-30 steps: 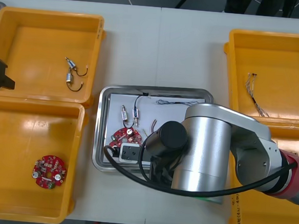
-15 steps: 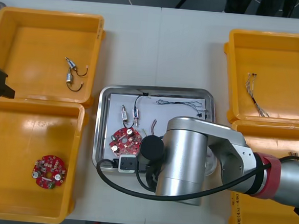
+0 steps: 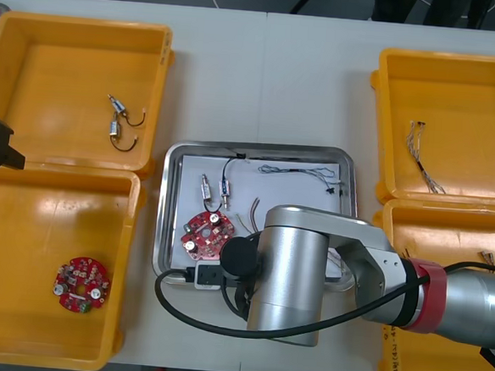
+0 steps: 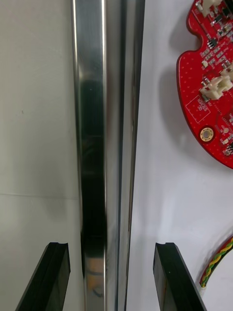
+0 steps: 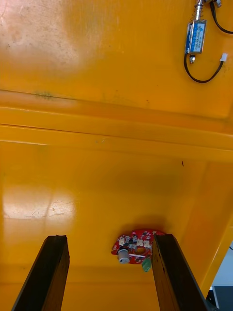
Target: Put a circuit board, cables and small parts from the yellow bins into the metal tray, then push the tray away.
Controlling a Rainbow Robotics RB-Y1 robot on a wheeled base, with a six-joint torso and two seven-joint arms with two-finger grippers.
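Metal tray (image 3: 167,214): found mid surface (image 3: 264,68) between four yellow bins (image 3: 80,28), two per side. Counted at left two small metal parts (image 3: 116,117), one circuit board (image 3: 80,284), left gripper (image 5: 109,240) fingers wide. Saw in tray a second circuit board (image 3: 208,232); right gripper (image 4: 109,248) fingers wide, astride near rim.

Right arm (image 3: 296,278) over metal tray (image 3: 259,148), red circuit board (image 3: 208,231) inside, yellow bins (image 3: 44,52) flanking
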